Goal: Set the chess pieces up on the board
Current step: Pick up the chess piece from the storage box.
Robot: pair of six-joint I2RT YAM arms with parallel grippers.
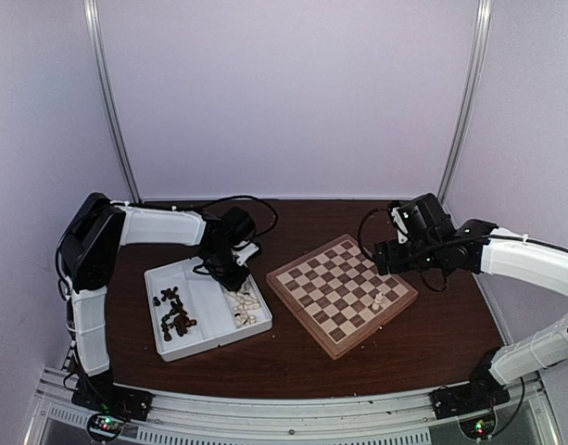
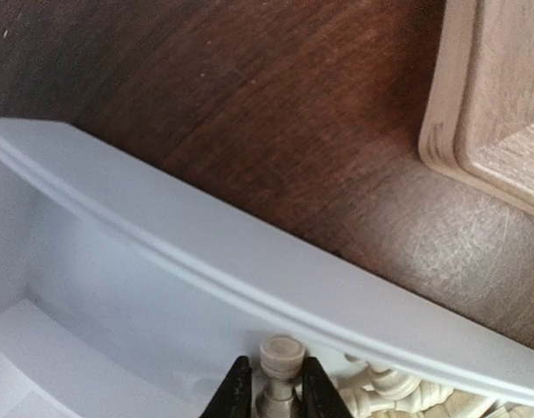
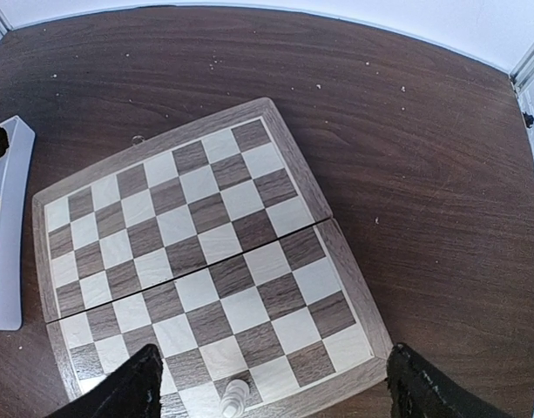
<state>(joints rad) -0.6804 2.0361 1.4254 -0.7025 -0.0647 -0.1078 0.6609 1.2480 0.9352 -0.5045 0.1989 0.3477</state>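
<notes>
Closest to the arm bases on the dark brown wooden bench (image 1: pixel 293 366), the white two-compartment plastic tray (image 1: pixel 209 326) carries dark brown turned chess pieces (image 1: pixel 175 315) heaped in its left compartment and cream-white turned chess pieces (image 1: pixel 249 306) in its right. My left tool (image 2: pixel 277 394) dips into that right compartment, close under the tray's wall. Its two black fingers (image 2: pixel 236 392) are pinched against the sides of one upright cream-white piece (image 2: pixel 280 357), and more cream pieces lie tumbled just beside it. Right of the tray, set cornerwise, lies the thick square wooden chessboard (image 1: pixel 330 278) of cream and dark brown squares with a light wood rim. I see a standing cream-white piece (image 3: pixel 235 399) in the edge row near the board's right corner. My right tool (image 3: pixel 273 370) hangs above that side of the board, its jaws spread wide and holding nothing. Pale walls (image 1: pixel 293 93) close the scene behind.
</notes>
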